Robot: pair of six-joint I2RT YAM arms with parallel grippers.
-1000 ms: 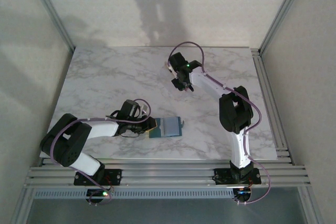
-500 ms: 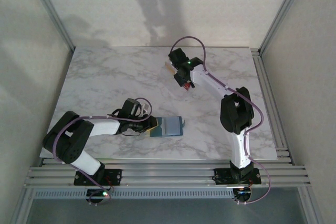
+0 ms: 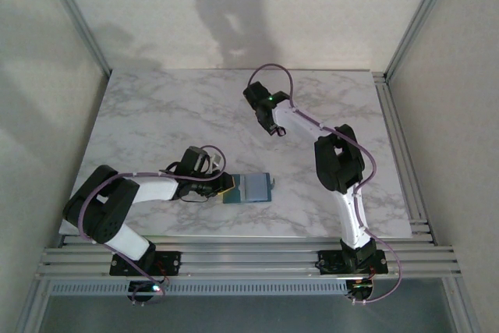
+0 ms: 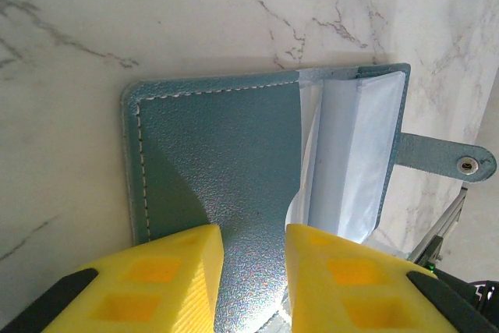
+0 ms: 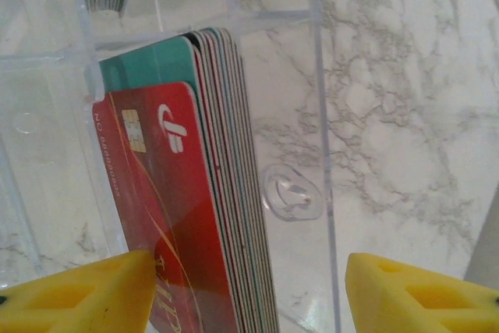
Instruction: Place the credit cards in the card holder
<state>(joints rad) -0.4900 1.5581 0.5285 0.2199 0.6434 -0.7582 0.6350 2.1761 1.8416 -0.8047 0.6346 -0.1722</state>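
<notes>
Right wrist view: the stack of thin plastic credit cards [image 5: 179, 216], a red one foremost, stands on edge inside the clear plastic card holder [image 5: 323, 115]. It lies directly between the yellow fingers of the right gripper [image 5: 249, 274], spread wide, card faces toward them. Well apart, the left gripper [image 4: 253, 271] sits narrow over the teal folding wallet [image 4: 218, 154]; whether it grips cannot be told.

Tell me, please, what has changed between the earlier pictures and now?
The right gripper opened, and the red card stands among the other cards in the clear card holder. The right arm swung slightly left. The left gripper stayed over the teal wallet, which did not move.
</notes>
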